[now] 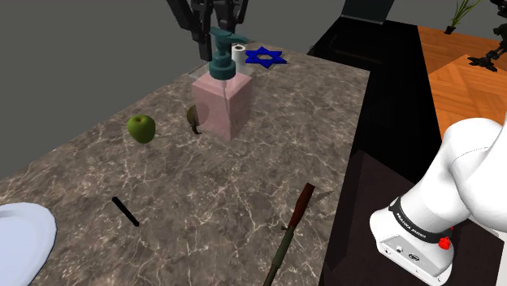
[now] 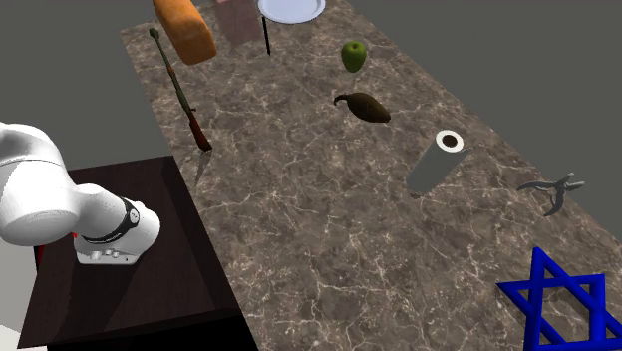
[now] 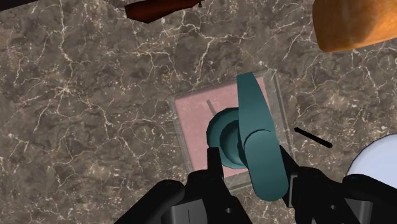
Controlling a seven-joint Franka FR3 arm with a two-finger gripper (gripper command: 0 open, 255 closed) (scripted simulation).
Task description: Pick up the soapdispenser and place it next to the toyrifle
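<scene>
Over the marble counter (image 1: 244,187) the pincer (image 3: 251,162) clamps the teal pump (image 1: 221,63) of the soap dispenser (image 1: 223,106), its long axis vertical.

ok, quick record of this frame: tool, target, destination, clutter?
tool: black two-finger tool, over the dispenser, fingers appear to clasp its pump
target: pink square soap dispenser with teal pump
destination: long brown-and-green toy rifle, lying on the brown marble-patterned table, apart from the dispenser
clutter: green apple, white plate, thin black stick
</scene>
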